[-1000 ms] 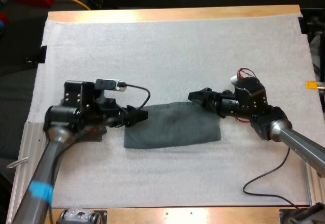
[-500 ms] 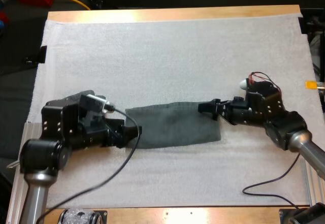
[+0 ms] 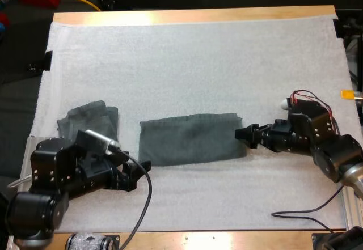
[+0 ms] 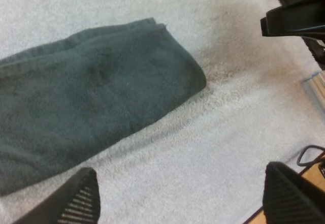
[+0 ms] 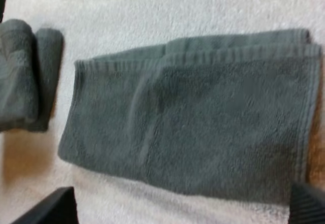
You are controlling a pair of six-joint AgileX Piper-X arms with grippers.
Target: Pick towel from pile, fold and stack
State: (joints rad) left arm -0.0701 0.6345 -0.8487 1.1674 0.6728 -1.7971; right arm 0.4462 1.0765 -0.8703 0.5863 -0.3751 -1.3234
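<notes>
Both left gripper (image 3: pixel 140 174) and right gripper (image 3: pixel 243 136), spread-fingered, face the folded towel (image 3: pixel 191 140).

The mat (image 3: pixel 187 63) covers nearly the whole desk (image 3: pixel 193 15). A folded towel (image 3: pixel 193 139) lies flat on the mat, about midway across and nearer the near side than the far. A second towel (image 3: pixel 88 119) lies on the mat well to its left, apart from it and close to the mat's left edge. The left claw (image 3: pixel 139 170) sits in front of the gap between the two towels, just off the folded towel's near left corner. The right claw (image 3: pixel 243 134) is at the folded towel's right edge.
</notes>
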